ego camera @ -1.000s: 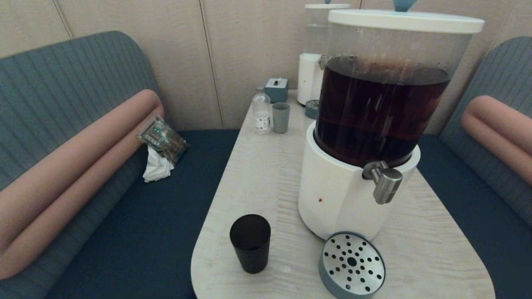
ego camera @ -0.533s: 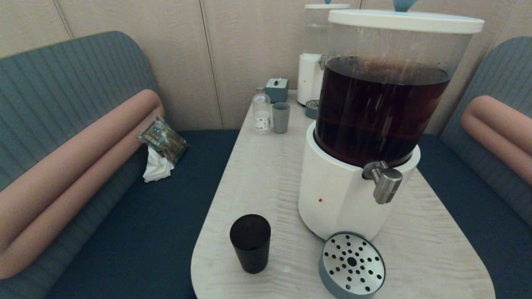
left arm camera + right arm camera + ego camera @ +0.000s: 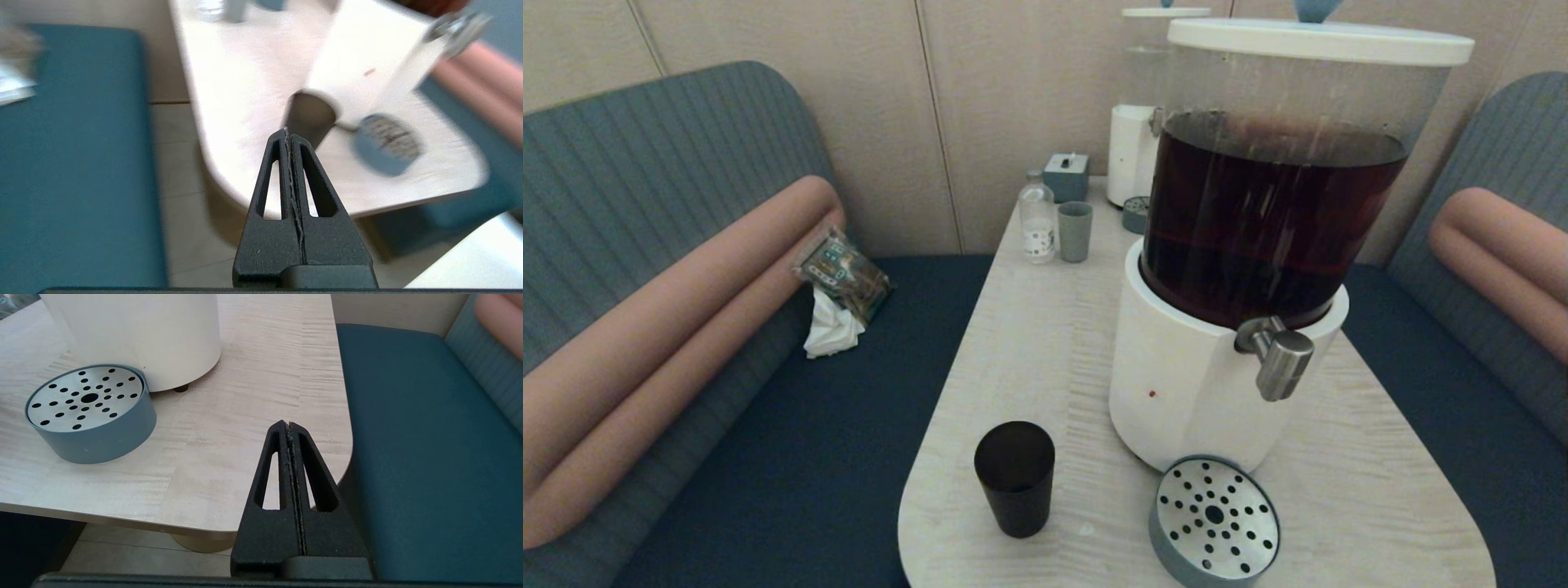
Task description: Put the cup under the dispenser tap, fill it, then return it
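Note:
The dark smoky cup [image 3: 1014, 478] stands upright near the table's front left corner, empty of any grip; it also shows as a blurred dark shape, the cup [image 3: 309, 118], in the left wrist view. The steel dispenser tap [image 3: 1280, 359] juts from the white base [image 3: 1176, 384] of the big dispenser holding dark brown liquid [image 3: 1266, 220]. A round grey drip tray [image 3: 1215, 521] with a perforated steel top lies on the table in front of the base. My left gripper [image 3: 288, 131] is shut and empty, off the table's front edge, short of the cup. My right gripper [image 3: 289, 424] is shut and empty by the table's front right corner.
At the table's far end stand a small bottle [image 3: 1036, 219], a grey-green cup [image 3: 1075, 231], a tissue box [image 3: 1067, 176] and a second dispenser [image 3: 1134, 139] with a clear tank. Blue benches [image 3: 792, 441] flank the table [image 3: 1029, 343]; a packet and a tissue [image 3: 837, 298] lie on the left one.

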